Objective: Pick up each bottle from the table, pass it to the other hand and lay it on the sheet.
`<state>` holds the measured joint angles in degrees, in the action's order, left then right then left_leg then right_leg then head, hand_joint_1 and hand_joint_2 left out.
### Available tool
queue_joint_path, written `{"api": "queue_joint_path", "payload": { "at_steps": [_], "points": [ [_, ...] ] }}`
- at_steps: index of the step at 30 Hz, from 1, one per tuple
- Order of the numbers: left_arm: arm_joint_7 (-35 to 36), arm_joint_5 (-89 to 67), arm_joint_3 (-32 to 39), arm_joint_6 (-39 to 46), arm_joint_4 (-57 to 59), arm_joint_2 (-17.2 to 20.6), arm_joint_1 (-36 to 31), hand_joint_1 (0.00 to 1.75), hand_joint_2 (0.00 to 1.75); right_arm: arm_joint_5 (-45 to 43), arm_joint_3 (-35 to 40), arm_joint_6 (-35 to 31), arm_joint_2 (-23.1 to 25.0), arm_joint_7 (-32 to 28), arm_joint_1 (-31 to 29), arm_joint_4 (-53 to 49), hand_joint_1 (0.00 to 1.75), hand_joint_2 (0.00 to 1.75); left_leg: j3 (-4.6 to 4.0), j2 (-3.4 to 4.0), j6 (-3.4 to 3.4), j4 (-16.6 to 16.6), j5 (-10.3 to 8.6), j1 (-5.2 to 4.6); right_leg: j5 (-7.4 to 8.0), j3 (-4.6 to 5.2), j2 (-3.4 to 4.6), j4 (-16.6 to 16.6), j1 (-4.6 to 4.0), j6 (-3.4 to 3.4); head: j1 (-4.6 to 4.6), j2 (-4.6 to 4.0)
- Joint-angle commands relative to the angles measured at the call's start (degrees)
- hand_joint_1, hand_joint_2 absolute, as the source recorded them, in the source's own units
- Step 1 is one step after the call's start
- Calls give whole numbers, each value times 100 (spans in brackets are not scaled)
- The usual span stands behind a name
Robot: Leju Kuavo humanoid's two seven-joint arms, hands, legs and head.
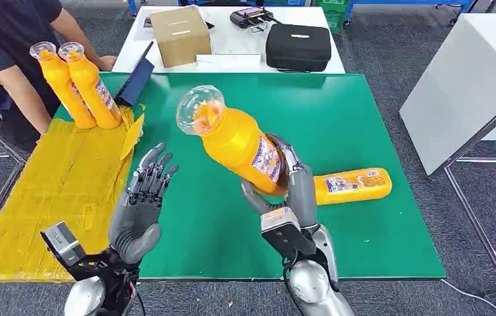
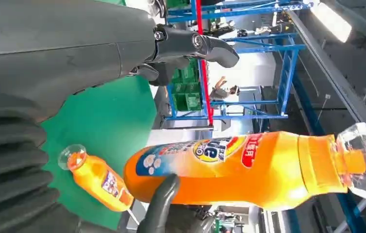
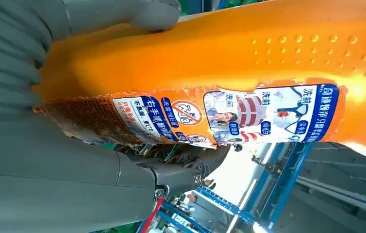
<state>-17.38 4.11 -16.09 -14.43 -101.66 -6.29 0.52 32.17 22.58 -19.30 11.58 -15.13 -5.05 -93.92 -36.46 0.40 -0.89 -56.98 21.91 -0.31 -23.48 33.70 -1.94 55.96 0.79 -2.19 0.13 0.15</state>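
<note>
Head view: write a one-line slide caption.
Right hand holds an orange bottle tilted above the green table, while the open left hand waits beside it.

Held orange detergent bottle (image 3: 249,73): back label (image 3: 229,116) reads 洗前 three times, w/ a red no-entry sign; other print too small. Front label (image 2: 205,150) logo only partly legible.

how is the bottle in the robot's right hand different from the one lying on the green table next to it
The held bottle is up off the table, gripped at its base by the right hand; the lying bottle rests on the green table, touched by nothing. The held bottle is tilted, its clear cap pointing up and toward the robot's left; the lying bottle is flat on its side. Both are orange bottles with printed labels.
</note>
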Motion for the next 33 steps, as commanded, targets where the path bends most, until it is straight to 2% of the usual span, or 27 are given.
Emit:
{"api": "queue_joint_path", "payload": {
  "at_steps": [1, 3, 4, 12, 18, 33],
  "points": [
    [-3, 186, -153, -199, 100, 28, -57, 0, 175, -126, 74, 64, 152, 116, -500, 973, 175, 175, 17, 10, 7, 0, 9, 5, -4, -15, 22, -4, -3, 6, -2, 0],
    [-15, 200, -150, -220, 64, 26, -23, 0, 175, -99, 226, 133, 240, 99, -563, 1177, 175, 175, 38, 17, 13, -1, 22, 12, -12, -37, 39, -6, -9, 13, -2, 0],
    [-28, 202, -130, -217, 42, 23, -1, 0, 175, -47, 339, 162, 274, 87, -571, 1235, 175, 175, 18, 17, 7, 2, 9, 6, -2, -15, 27, -5, -4, 6, -2, 0],
    [-142, 174, 330, -141, -16, -133, 173, 0, 175, 447, 1647, 389, 379, 215, -431, 1311, 175, 175, 32, 22, 11, 1, 21, 11, -12, -29, 38, -5, -9, 10, -2, 0],
    [-162, 43, 346, -97, 1, -181, 179, 0, 175, 489, 2577, 667, 290, 155, -820, 1844, 175, 175, 12, 19, 7, 5, 11, 7, -6, -7, 31, -6, -5, 8, 2, 0],
    [-176, 38, 501, 46, 163, -206, 107, 0, 175, 844, 3482, 839, 222, -112, -924, 2225, 175, 175, 24, -8, 10, 7, 14, 14, -17, -26, 8, -13, -10, 11, 0, 0]
  ]
}}
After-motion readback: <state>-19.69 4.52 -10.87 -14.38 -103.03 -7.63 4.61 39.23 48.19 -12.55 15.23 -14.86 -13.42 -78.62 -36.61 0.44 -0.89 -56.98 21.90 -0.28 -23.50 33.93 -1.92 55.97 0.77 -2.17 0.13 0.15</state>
